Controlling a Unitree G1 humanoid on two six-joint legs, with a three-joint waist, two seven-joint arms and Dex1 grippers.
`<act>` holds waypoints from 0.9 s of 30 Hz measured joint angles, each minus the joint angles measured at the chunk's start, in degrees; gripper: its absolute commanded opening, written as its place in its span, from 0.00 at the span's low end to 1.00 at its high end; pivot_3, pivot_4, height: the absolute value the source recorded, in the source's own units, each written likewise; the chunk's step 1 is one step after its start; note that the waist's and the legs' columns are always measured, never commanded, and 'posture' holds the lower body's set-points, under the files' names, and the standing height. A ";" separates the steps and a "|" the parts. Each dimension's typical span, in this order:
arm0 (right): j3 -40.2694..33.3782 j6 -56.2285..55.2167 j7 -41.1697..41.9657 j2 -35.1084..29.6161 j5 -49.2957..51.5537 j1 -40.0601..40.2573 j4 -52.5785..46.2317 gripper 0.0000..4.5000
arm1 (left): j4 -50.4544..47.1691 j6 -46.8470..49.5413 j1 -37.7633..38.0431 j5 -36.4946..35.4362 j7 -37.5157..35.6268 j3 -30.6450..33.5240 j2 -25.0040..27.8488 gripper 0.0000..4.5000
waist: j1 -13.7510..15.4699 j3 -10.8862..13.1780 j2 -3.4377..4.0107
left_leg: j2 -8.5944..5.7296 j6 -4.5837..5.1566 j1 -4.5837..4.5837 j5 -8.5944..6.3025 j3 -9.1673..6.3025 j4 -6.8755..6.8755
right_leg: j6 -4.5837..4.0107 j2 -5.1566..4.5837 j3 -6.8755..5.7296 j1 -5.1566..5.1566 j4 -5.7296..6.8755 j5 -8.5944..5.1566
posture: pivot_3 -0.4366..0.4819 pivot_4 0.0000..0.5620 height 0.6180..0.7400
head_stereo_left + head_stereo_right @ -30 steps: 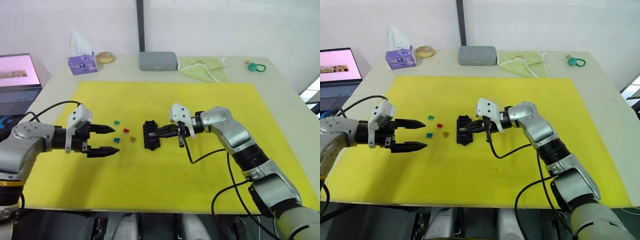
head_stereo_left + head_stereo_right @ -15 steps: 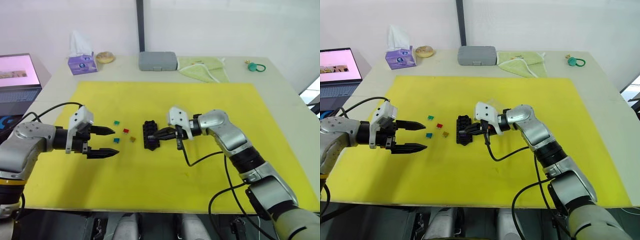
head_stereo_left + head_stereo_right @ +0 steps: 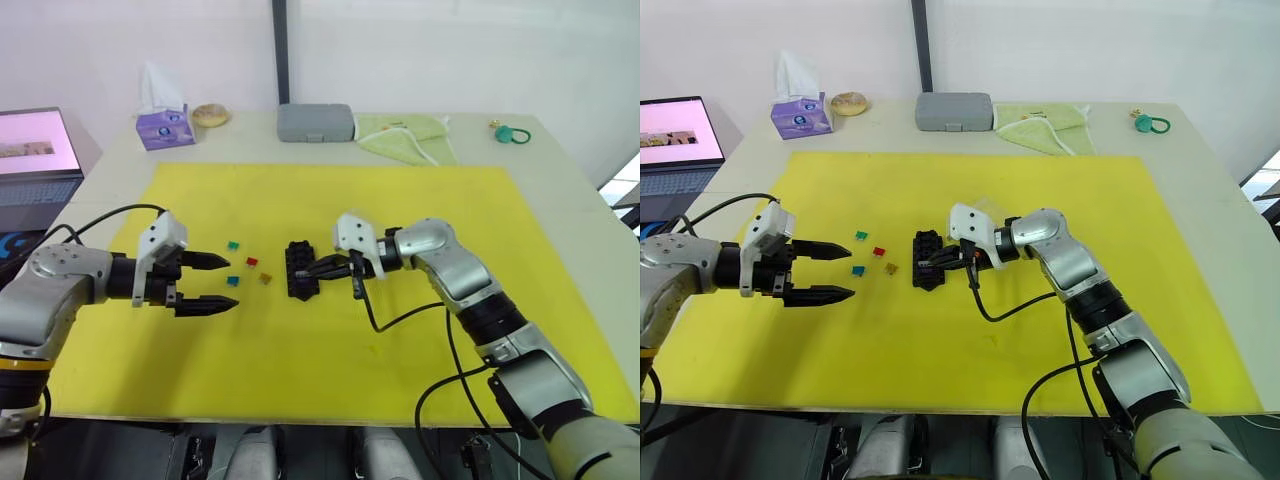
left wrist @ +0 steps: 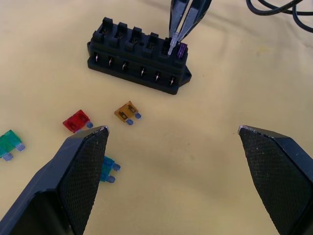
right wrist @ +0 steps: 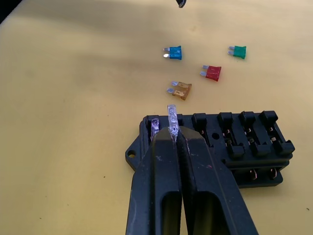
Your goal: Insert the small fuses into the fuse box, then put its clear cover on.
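Right hand (image 5: 172, 128) pinching grey fuse (image 5: 171, 116) above fuse box (image 3: 928, 259), frame centre. Line blades with slot beside purple fuse (image 4: 182, 50), press straight down. Left hand (image 3: 818, 271) spread, idle, left.

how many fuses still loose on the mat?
4: green, red, teal and orange, all beside the fuse box. A purple one sits in its end slot; a grey one is in the right fingers.
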 measured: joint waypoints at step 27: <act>-0.22 2.42 -0.84 0.05 -0.59 -0.10 -0.60 0.00 | 0.31 -0.13 -0.16 0.60 0.62 -0.59 -1.23 0.99 | -0.03 -0.01 0.00 | 0.00 -0.02 0.08 0.01 0.01 0.00 | 0.00 0.00 0.00 0.06 0.03 0.00 | 0.48 0.27 0.97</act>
